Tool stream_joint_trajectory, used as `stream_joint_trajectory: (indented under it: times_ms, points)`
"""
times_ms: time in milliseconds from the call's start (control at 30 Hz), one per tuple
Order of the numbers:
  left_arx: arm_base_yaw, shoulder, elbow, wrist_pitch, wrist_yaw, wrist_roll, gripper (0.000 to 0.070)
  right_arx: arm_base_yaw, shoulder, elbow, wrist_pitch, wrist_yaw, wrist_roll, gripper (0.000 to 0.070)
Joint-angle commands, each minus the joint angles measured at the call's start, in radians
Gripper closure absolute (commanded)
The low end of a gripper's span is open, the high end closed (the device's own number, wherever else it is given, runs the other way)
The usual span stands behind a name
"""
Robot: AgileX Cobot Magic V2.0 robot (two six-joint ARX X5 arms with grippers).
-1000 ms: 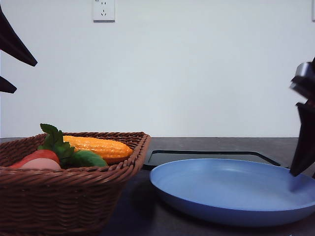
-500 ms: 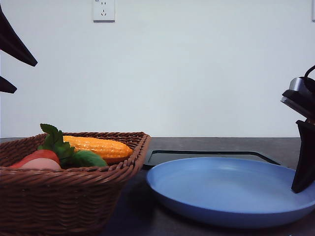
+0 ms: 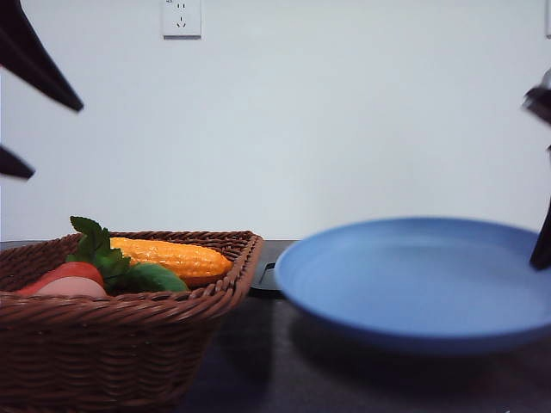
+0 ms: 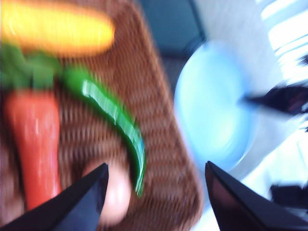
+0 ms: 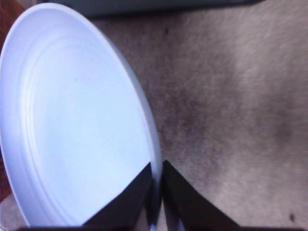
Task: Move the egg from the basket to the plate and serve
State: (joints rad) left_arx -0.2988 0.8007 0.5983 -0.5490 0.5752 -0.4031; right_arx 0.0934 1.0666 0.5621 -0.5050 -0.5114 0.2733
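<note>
The brown wicker basket (image 3: 129, 344) stands at the front left. In it the pinkish egg (image 3: 73, 288) lies beside a red carrot-like vegetable (image 3: 65, 272). My left gripper (image 3: 56, 139) hangs open above the basket's left part. In the blurred left wrist view the egg (image 4: 115, 190) lies near one open finger of that gripper (image 4: 156, 192), and nothing is between the fingers. My right gripper (image 5: 156, 185) is shut on the rim of the blue plate (image 5: 72, 120). It holds the empty plate (image 3: 413, 280) tilted, above the table.
Yellow corn (image 3: 172, 256), a green pepper (image 3: 155, 278) and leaves share the basket. A black tray (image 3: 265, 277) lies behind the plate. The dark tabletop (image 5: 231, 110) lies under the plate. A white wall with a socket (image 3: 182, 17) is at the back.
The plate has risen off the table and tilted, held at its right rim by my right gripper. My left gripper has shifted slightly to the right above the basket.
</note>
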Motion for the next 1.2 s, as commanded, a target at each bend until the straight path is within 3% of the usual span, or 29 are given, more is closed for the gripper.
stream_joint_trajectory:
  times_ms: [0,267,567,900,1167]
  points:
    - [-0.051,0.022,0.04,-0.043,-0.074,-0.006,0.0291,-0.013,-0.023,0.016,-0.003,-0.003,0.008,0.07]
    - [-0.284,0.139,0.13,-0.114,-0.358,-0.028,0.0291,-0.084,-0.13,0.016,-0.023,-0.003,0.008,0.07]
    - [-0.423,0.354,0.18,-0.108,-0.518,-0.055,0.0291,-0.098,-0.147,0.016,-0.027,-0.005,0.007,0.07]
    - [-0.451,0.519,0.183,-0.072,-0.536,-0.059,0.0291,-0.098,-0.147,0.016,-0.027,-0.005,0.007,0.07]
    - [-0.451,0.554,0.183,-0.071,-0.535,-0.058,0.0292,-0.098,-0.147,0.016,-0.027,-0.004,0.007,0.07]
